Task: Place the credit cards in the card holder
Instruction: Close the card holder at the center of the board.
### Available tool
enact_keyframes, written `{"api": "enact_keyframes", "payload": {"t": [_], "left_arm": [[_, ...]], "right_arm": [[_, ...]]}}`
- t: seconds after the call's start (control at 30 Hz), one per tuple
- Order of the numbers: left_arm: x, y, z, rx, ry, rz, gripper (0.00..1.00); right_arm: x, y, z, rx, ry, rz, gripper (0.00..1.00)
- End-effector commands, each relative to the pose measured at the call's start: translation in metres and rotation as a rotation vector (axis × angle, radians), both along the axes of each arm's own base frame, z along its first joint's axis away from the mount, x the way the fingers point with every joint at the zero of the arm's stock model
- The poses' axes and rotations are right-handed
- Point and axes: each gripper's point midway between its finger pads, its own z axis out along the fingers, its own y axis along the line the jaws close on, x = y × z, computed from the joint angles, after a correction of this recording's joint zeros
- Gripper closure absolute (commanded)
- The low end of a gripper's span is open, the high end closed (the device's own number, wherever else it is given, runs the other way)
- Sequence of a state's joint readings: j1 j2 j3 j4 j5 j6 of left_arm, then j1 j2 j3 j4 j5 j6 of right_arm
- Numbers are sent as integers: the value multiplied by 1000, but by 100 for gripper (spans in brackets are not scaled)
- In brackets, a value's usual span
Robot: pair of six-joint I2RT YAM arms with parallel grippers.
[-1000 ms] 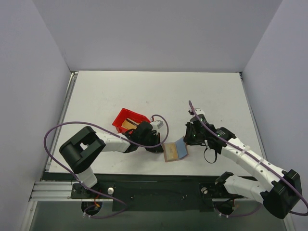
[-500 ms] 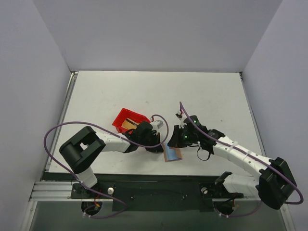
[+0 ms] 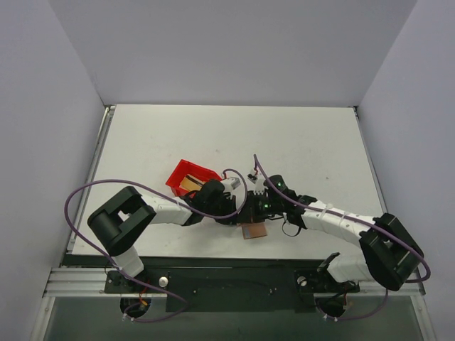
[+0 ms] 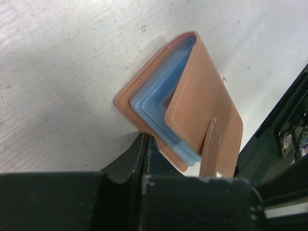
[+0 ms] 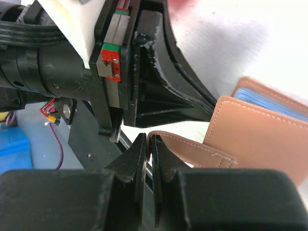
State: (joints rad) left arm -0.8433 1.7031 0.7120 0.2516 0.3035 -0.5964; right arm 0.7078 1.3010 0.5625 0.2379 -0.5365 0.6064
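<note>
The brown card holder (image 3: 254,230) lies near the table's front edge, its top cover folded most of the way over the light blue pockets (image 4: 159,91). My right gripper (image 5: 150,139) is shut on the clasp tab (image 5: 192,144) and holds it over the card holder (image 5: 260,139). My left gripper (image 4: 146,139) is shut, its tips against the edge of the lower cover (image 4: 130,103). In the top view the two grippers, left (image 3: 233,215) and right (image 3: 254,213), nearly touch. Gold credit cards (image 3: 189,184) show inside the red bin.
The red plastic bin (image 3: 186,172) stands just behind my left arm. The left arm's black fingers (image 5: 159,96) fill the space right in front of my right gripper. The table's front edge and black base rail (image 3: 227,284) are close below the card holder.
My right gripper swept left with the clasp tab, folding the card holder from spread open to nearly closed. The left arm stayed put.
</note>
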Motion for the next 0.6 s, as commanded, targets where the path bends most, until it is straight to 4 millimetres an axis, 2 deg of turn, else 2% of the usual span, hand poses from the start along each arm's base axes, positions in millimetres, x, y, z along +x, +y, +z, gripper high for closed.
{"api": "enact_keyframes", "payload": {"t": [0.0,0.1,0.17,0.2,0.27,0.4,0.57], "left_arm": [[2,7,-7,10,-4,22,100],[1,8,-9,3,5,30,100],[0,8,-11,-3,9,31,100],[-1,9,-11,-3,14,33,100],[-1,8,-12,-6,16,34,100],[-1,7,-13,-7,19,28,100],[2,5,-11,-12,15,29,100]], "right_arm": [[-10,25,9,110,-17,128,100],[-17,29,1,97,-10,176,95],[-21,30,1,90,-17,198,85],[-20,31,4,90,-32,209,78],[-22,32,9,85,-59,229,70],[-22,30,24,78,-104,261,61],[-22,20,51,96,-213,253,59]]}}
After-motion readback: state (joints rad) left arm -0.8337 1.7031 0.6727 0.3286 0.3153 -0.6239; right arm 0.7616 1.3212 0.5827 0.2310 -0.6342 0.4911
